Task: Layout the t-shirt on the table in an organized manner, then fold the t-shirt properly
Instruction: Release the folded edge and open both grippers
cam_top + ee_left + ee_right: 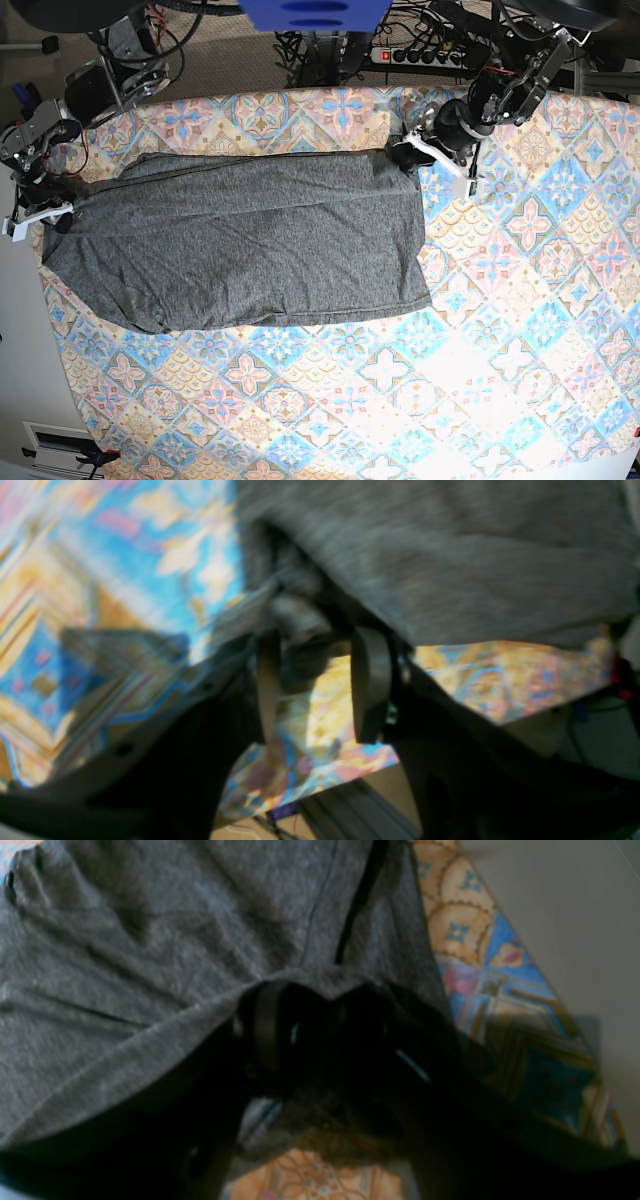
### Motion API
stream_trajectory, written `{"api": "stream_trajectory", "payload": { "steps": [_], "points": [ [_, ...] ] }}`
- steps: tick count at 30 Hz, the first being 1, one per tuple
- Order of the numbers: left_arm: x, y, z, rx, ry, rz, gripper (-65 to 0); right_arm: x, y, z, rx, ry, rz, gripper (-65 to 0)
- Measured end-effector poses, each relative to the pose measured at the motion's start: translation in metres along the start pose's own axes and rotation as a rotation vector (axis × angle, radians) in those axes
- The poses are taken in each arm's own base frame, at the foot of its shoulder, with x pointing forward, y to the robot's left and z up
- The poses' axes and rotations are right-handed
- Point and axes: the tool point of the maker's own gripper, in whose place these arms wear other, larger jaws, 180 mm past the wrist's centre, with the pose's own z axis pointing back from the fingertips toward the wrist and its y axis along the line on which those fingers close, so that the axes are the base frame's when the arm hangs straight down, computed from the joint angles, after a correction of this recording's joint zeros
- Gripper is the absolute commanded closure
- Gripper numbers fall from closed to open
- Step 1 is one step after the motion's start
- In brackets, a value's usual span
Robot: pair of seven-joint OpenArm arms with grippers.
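T-shirt (240, 250) lay spread flat across upper left of table (520, 330). Left gripper (312, 645), at garment's upper-right corner, had jaws parted with grey cloth between them. Right gripper (310, 1010) at left edge; grip unclear, too dark.

One t-shirt (240, 250) — a single heathered dark grey garment, the only piece of clothing in view. One table (520, 330), covered by one patterned cloth of blue, pink and cream tiles. Two robot arms, one at each end of the shirt, and so two grippers: the left gripper (405, 152) and the right gripper (58, 215) (each with two fingers, making four in all). At the table's lower-left corner, one black-and-white device.
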Motion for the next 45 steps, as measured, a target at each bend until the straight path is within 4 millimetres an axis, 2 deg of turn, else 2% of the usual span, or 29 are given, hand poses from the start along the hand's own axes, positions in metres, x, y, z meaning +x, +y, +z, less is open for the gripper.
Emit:
{"api": "stream_trajectory", "payload": {
  "steps": [4, 8, 9, 11, 13, 18, 24, 28, 30, 39, 45],
  "points": [
    [-0.002, -0.009, 0.006, -0.024, 0.005, -0.007, -23.8, -0.018, -0.011, 0.012, -0.045, 0.052, 0.035, -23.4],
    [0.001, -0.014, 0.007, -0.036, -0.004, -0.01, -23.8, 0.017, -0.023, 0.034, -0.097, -0.058, 0.102, -23.5],
    [0.001, -0.013, 0.007, -0.035, -0.003, -0.01, -23.9, 0.02, -0.026, 0.038, -0.109, -0.064, 0.118, -23.6],
    [0.001, -0.013, 0.007, -0.035, -0.003, -0.01, -24.1, 0.012, -0.028, 0.042, -0.123, -0.035, 0.129, -23.7],
    [0.0, -0.013, 0.007, -0.034, -0.002, -0.009, -24.1, 0.002, -0.03, 0.041, -0.126, -0.007, 0.125, -23.7],
    [-0.001, -0.012, 0.007, -0.031, 0.0, -0.008, -24.2, 0.01, -0.027, 0.04, -0.118, -0.033, 0.122, -23.8],
    [-0.007, -0.01, 0.008, -0.026, 0.014, -0.002, -23.8, 0.005, -0.028, 0.037, -0.111, -0.023, 0.111, -23.8],
    [-0.006, -0.01, 0.008, -0.025, 0.011, -0.005, -23.8, -0.017, -0.023, 0.026, -0.077, 0.033, 0.068, -23.8],
    [-0.007, -0.01, 0.008, -0.024, 0.013, -0.004, -23.8, -0.022, -0.023, 0.025, -0.075, 0.045, 0.064, -23.9],
    [-0.007, -0.01, 0.008, -0.024, 0.014, -0.003, -23.8, -0.017, -0.024, 0.026, -0.078, 0.034, 0.068, -23.9],
    [-0.002, -0.024, 0.013, -0.064, -0.004, -0.016, -23.8, -0.017, -0.024, 0.026, -0.079, 0.033, 0.069, -23.9]
  ]
}}
